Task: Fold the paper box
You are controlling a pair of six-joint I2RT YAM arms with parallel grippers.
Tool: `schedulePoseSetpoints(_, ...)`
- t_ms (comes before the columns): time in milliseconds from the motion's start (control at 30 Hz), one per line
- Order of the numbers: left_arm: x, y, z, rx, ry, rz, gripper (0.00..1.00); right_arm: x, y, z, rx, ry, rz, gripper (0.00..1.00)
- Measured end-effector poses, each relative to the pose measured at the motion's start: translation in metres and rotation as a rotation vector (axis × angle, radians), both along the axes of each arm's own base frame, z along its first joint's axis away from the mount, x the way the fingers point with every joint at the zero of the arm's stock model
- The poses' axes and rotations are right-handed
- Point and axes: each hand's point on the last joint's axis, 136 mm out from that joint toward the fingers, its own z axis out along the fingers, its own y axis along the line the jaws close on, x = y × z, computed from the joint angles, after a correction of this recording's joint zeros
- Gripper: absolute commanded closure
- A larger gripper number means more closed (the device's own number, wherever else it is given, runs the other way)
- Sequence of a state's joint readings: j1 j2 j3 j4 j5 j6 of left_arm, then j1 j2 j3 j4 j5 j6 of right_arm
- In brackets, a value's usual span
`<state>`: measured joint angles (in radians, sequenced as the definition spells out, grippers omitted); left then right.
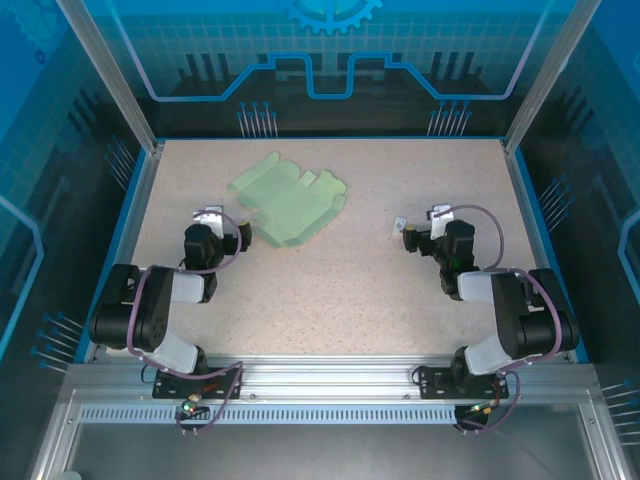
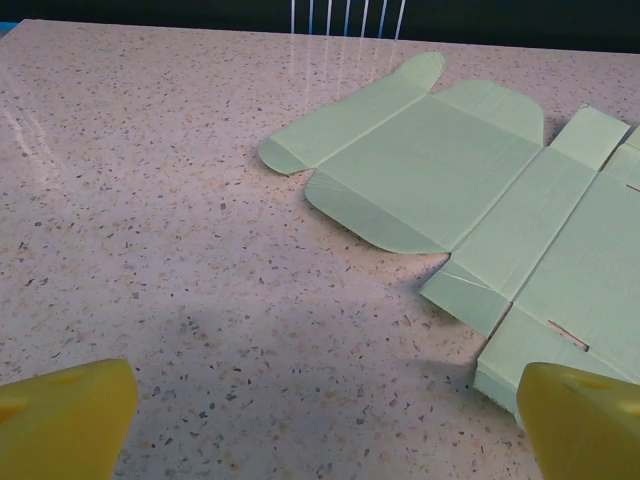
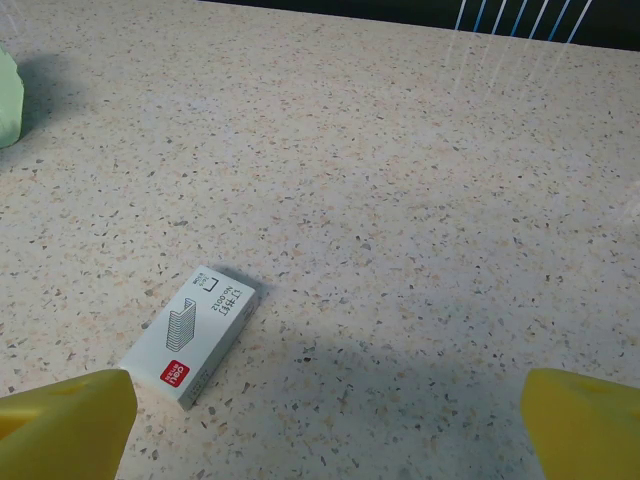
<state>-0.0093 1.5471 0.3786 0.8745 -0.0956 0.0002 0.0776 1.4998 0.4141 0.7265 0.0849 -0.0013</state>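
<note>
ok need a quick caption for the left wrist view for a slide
Open left gripper low over the speckled table, facing the unfolded mint-green paper box lying flat ahead

I count one paper box (image 1: 288, 205), a single flat green sheet, and one white box (image 3: 190, 335) with a red end, so two loose things lie on the one table (image 1: 350, 290). I have two arms, the left arm (image 1: 150, 310) and the right arm (image 1: 520, 320), and two grippers, the left gripper (image 2: 320, 430) and the right gripper (image 3: 320, 425). Each gripper shows two yellow fingers (image 2: 60, 415), which makes four in all.
</note>
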Motion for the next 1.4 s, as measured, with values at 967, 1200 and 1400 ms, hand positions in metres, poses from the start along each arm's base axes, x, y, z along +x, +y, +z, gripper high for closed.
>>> schedulePoseSetpoints(967, 0.000, 0.001, 0.000, 0.001, 0.003, 0.004, 0.01, 0.000, -0.001, 0.000, -0.002, 0.005, -0.005, 0.00)
schedulePoseSetpoints(1200, 0.003, 0.006, 0.058, -0.052, -0.002, 0.058, 0.01, 0.000, -0.024, 0.068, 0.056, -0.043, -0.147, 0.00)
schedulePoseSetpoints(1400, 0.017, -0.031, 0.116, -0.252, 0.000, -0.045, 0.03, -0.015, -0.013, 0.129, 0.136, -0.080, -0.166, 0.04)
